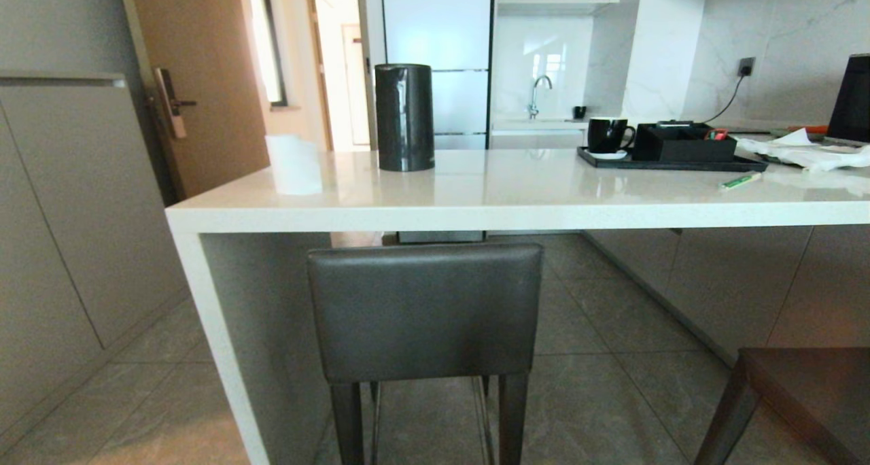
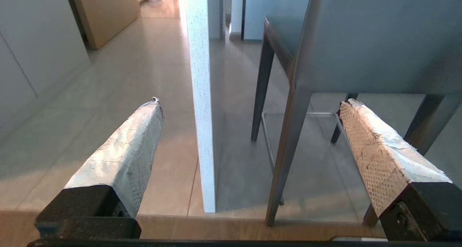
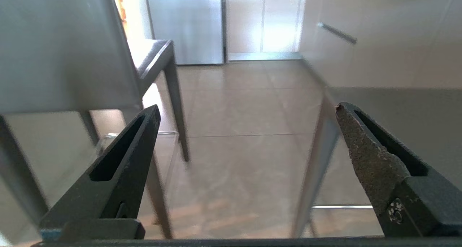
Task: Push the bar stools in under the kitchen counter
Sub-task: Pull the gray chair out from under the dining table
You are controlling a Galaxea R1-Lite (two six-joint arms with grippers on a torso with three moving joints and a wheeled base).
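Stool push pending, both grippers spread wide and empty, clipping risks on both sides.

Left to right: white end panel [image 1: 224,356] of the kitchen counter [image 1: 516,203] stands just beside the centre bar stool [image 1: 425,308], whose backrest sits at the counter edge with the seat partly under; a skewed shove would likely knock its left leg into that panel. Left gripper [image 2: 249,108] hangs low near that stool's legs and footrail [image 2: 292,113], so driving in could snag a finger on the rail. Black cylinder [image 1: 404,117] and tray [image 1: 669,160] on top could rattle from a hard bump. Right gripper [image 3: 247,111] hangs between the two stools. Second bar stool [image 1: 809,390] at far right is well out from the counter, not pushed in; base could clip it.
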